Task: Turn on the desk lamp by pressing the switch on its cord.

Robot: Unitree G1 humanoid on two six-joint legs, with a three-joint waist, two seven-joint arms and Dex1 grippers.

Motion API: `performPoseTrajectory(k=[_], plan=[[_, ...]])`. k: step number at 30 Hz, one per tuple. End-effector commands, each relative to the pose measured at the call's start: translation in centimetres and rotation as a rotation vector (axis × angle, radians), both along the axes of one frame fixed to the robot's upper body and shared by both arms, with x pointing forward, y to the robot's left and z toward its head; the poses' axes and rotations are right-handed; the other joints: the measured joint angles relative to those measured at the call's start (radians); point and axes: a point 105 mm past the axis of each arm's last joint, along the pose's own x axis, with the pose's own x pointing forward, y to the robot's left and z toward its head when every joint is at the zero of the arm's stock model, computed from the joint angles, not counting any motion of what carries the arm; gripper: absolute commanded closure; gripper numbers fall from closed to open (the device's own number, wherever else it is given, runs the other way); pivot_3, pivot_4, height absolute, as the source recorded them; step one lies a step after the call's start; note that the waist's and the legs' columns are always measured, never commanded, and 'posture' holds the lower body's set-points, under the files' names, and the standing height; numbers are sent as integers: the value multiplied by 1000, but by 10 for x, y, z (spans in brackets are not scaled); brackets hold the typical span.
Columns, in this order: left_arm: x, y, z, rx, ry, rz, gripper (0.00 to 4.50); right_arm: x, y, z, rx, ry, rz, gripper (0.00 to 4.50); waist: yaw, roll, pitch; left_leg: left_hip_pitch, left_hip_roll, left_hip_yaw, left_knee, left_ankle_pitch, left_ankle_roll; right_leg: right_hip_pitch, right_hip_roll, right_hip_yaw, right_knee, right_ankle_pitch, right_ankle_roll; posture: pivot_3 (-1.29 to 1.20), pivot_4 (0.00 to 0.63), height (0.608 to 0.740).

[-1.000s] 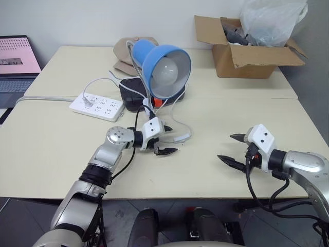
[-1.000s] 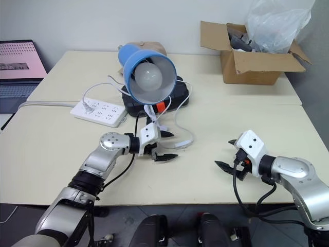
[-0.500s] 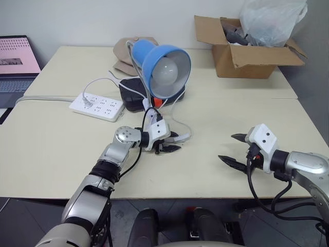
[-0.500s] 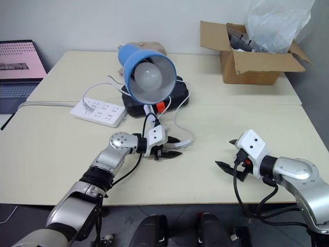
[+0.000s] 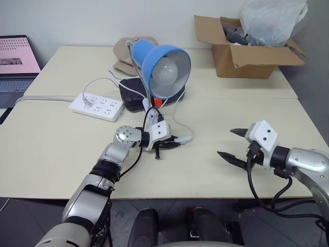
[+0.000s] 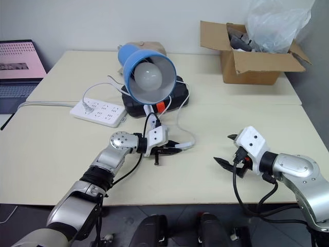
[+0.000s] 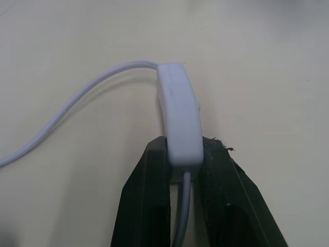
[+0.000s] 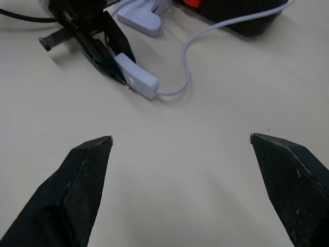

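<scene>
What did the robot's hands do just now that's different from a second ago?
The left end effector reached in toward the lamp cord and closed its open fingers onto the near end of the switch, which it now pinches. The right end effector stayed wide open, hovering over the table. The desk lamp is still unlit, and the power strip and cardboard box haven't moved.

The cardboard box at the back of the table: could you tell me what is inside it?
The cardboard box holds a crumpled clear plastic bag and something dark grey; whatever lies deeper is hidden.
</scene>
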Motion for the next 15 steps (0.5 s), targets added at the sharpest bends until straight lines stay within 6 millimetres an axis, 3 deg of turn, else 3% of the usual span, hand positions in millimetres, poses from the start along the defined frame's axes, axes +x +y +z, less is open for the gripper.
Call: performPoseTrajectory(k=[1,7,10,15], plan=[[-10,-8,34,-37,-65,-77,4074,-5,23,19,6,-22,152,0,-1,0,0,0,0,0,0,0,0,0,0,0,0,0,0,0,150,740],[-25,-13,50,-39,-66,-125,4074,2,53,24,1,20,290,0,-2,0,0,1,1,-1,0,0,0,0,0,0,1,0,0,0,150,740],[-30,-16,55,-42,-71,-131,4074,10,66,16,-33,53,344,0,-2,0,0,0,1,0,0,0,0,0,0,0,1,0,0,0,150,740],[-35,-17,55,-40,-72,-128,4074,20,71,5,-98,66,389,0,0,0,0,0,0,0,0,0,0,0,0,0,0,0,0,0,150,740]])
